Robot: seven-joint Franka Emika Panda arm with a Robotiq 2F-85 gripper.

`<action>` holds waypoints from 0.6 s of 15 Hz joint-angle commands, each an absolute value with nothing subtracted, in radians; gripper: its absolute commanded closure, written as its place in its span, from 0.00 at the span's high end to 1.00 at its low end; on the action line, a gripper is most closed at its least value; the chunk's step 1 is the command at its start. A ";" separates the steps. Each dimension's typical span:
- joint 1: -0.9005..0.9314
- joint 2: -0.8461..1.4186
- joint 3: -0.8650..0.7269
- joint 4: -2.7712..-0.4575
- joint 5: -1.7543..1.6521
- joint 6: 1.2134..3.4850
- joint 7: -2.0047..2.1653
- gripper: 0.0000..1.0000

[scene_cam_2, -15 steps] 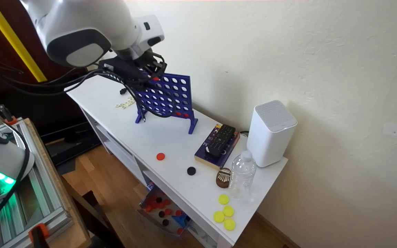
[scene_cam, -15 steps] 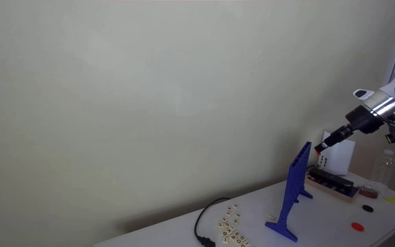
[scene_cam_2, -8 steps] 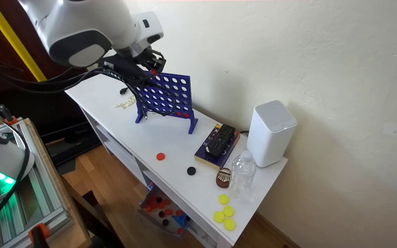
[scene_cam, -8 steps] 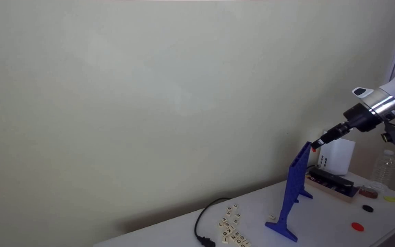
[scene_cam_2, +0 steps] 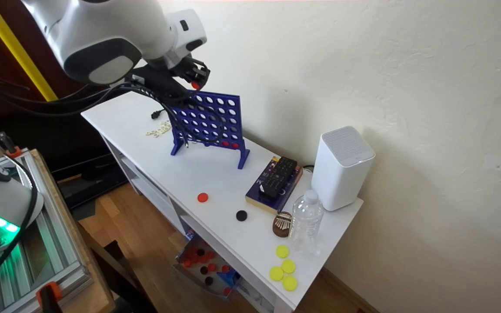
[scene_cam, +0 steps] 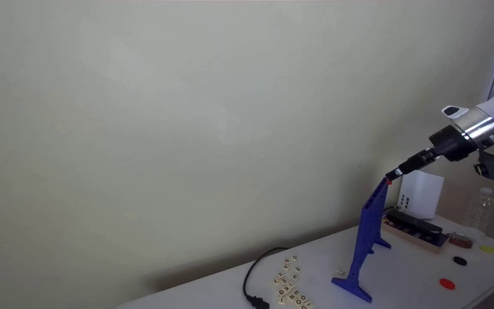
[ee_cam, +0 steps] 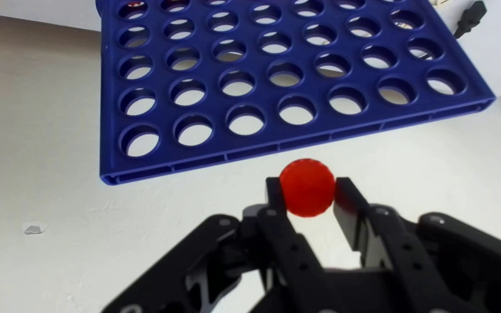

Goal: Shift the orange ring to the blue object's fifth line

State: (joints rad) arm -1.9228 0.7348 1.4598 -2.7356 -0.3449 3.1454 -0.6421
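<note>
While the blue stand (scene_cam: 369,231), smooth moulded plastic pierced by rows of round holes, is upright on flat feet, the gripper (ee_cam: 309,191) has one red-orange disc (ee_cam: 306,184), flat and round, pinched between its tips. Disc is just beside the stand's slotted top edge; touching or not, cannot tell. Counts: two red discs (scene_cam_2: 235,145) in the stand's bottom row; off its feet, one loose red disc (scene_cam_2: 202,198), one black disc (scene_cam_2: 242,215); farther from it, four yellow discs (scene_cam_2: 288,266), one clear ribbed bottle (scene_cam_2: 306,217). On its opposite side, square cream letter tiles (scene_cam: 286,288), too crowded to count.
</note>
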 commanded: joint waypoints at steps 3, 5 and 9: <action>-1.936 0.761 1.460 -2.740 -0.395 3.146 -0.609 0.09; -1.934 0.760 1.460 -2.739 -0.396 3.143 -0.609 0.09; -1.936 0.750 1.463 -2.742 -0.402 3.139 -0.610 0.09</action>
